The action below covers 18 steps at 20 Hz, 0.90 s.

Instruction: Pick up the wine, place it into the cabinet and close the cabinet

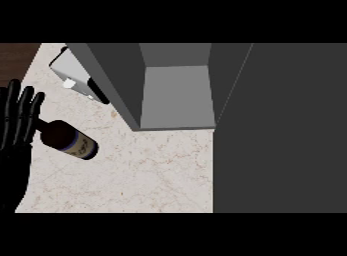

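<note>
The counter (146, 175) is bounded at the left by an edge that slants from the far left corner toward the near one, with dark wooden floor (10, 57) seen beyond it. At the right it is covered by a broad dark grey panel (287, 130), seemingly the cabinet's open door. The cabinet (113, 80) is set at the far middle, and its pale grey inside is exposed toward the near edge. A wide bare stretch of counter is left between the cabinet's mouth, the near edge and the left edge. At the far left corner a pale boxy object (67, 67) with a black part is half hidden behind the cabinet's wall. The wine (67, 139) is found close to the left edge, well apart from the cabinet. It is a dark brown bottle with a bluish, gold-banded label, and its narrow end is pointed at the left edge. Whether it stands or lies cannot be told. The left hand (6, 150) is held over the left edge, released and holding nothing, fingers straight. The middle of its fingers is seen against the bottle's narrow end, though contact cannot be confirmed.
</note>
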Available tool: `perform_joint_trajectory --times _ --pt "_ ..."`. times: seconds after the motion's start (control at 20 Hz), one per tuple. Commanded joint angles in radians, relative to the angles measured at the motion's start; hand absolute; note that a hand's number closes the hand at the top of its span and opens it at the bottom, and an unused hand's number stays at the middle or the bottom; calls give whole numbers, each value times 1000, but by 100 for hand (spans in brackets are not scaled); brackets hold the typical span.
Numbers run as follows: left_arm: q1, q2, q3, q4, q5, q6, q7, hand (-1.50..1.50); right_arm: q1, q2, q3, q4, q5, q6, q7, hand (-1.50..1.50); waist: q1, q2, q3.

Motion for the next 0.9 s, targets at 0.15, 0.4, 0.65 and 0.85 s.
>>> perform_joint_trajectory --times 0.15,0.4,0.65,0.85 --pt "-158 134 180 112 230 -160 -20 -150 77 63 45 -80 31 -41 22 -150 18 -11 -17" --pt "-145 168 216 181 490 -254 145 -150 214 68 155 -190 -153 78 143 -150 7 -16 -16" --pt "-167 261 307 128 679 -273 302 -150 195 106 289 -352 -63 -11 316 -150 28 -15 -17" --pt "-207 242 271 33 659 -148 406 -150 218 93 307 -379 -50 11 314 -150 24 -12 -16"
